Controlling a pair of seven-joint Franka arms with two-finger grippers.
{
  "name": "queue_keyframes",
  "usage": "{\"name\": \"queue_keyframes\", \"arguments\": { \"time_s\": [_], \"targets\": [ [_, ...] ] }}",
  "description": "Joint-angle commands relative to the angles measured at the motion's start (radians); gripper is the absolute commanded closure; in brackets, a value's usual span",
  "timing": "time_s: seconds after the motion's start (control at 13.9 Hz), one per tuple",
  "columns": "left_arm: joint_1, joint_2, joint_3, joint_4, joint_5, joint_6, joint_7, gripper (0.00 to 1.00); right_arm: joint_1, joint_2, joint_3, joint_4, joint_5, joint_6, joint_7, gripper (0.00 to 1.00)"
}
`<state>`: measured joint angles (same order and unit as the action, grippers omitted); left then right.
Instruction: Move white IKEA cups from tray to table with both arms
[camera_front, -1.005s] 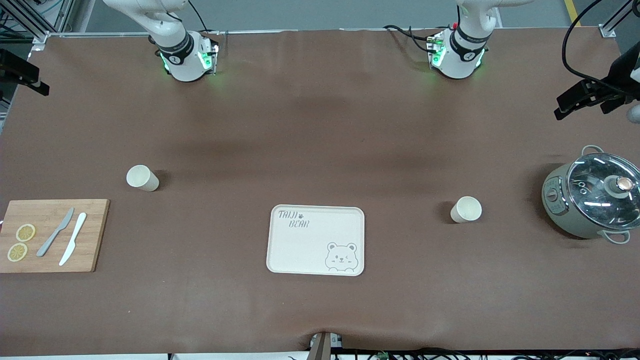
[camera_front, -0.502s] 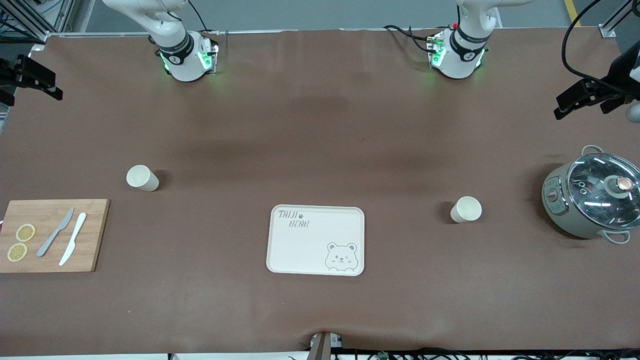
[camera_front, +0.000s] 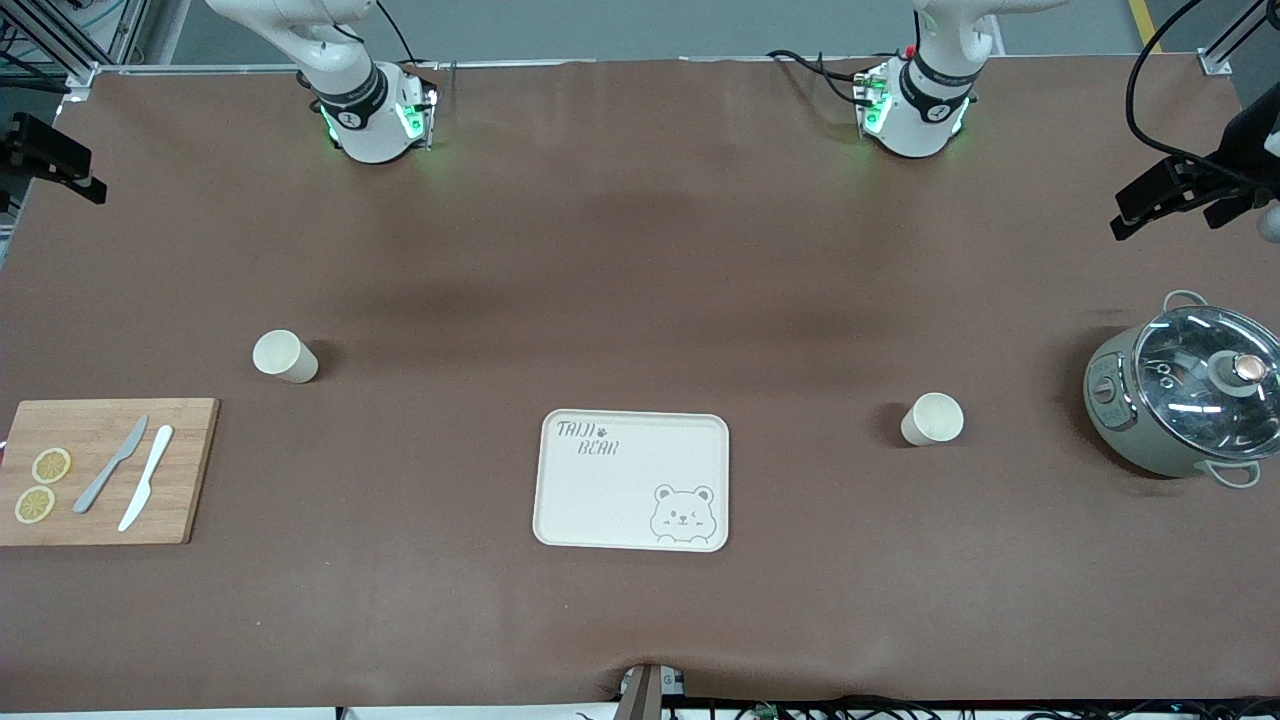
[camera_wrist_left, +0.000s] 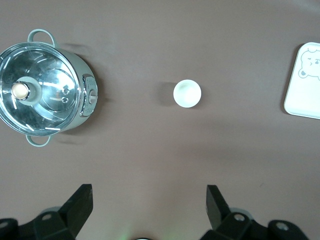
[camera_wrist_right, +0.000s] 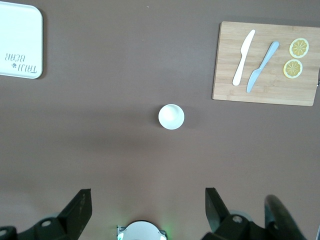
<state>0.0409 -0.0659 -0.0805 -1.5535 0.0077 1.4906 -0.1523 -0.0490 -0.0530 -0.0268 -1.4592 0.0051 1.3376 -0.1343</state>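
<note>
A: What's sitting at the right arm's end of the worktop (camera_front: 640, 260)?
B: A wooden board (camera_front: 105, 470) carrying two knives (camera_front: 130, 478) and lemon slices (camera_front: 42, 485)
A: And elsewhere?
B: A bear-printed tray (camera_front: 632, 480) lying midway, a lidded pot (camera_front: 1185, 398) standing at the left arm's end

Front view: high, facing the arm bases at 12 o'clock, taking in the whole table (camera_front: 640, 250).
Left wrist view: high, straight down past its own fingers (camera_wrist_left: 80, 202); frames the pot (camera_wrist_left: 45, 87), one cup (camera_wrist_left: 187, 93) and a tray (camera_wrist_left: 305, 85) corner.
Right wrist view: high, straight down; frames the other cup (camera_wrist_right: 171, 116), the cutting board (camera_wrist_right: 265, 65) and a tray corner.
Shared: both wrist views catch the tray; the front view holds all of it.
</note>
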Motion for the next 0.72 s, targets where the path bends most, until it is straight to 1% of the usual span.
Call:
{"name": "queue_keyframes", "arguments": {
  "time_s": [0.0,0.65],
  "targets": [
    [0.017,-0.02,-0.01,-0.013,-0.014,0.011,0.017,0.0,-0.005,-0.022,0.01,-0.026,-0.011,0.014,0.15,0.0],
    [0.014,-0.009,-0.01,-0.01,-0.012,0.005,0.016,0.0,-0.002,-0.019,0.011,-0.023,-0.011,0.011,0.168,0.0]
  ]
}}
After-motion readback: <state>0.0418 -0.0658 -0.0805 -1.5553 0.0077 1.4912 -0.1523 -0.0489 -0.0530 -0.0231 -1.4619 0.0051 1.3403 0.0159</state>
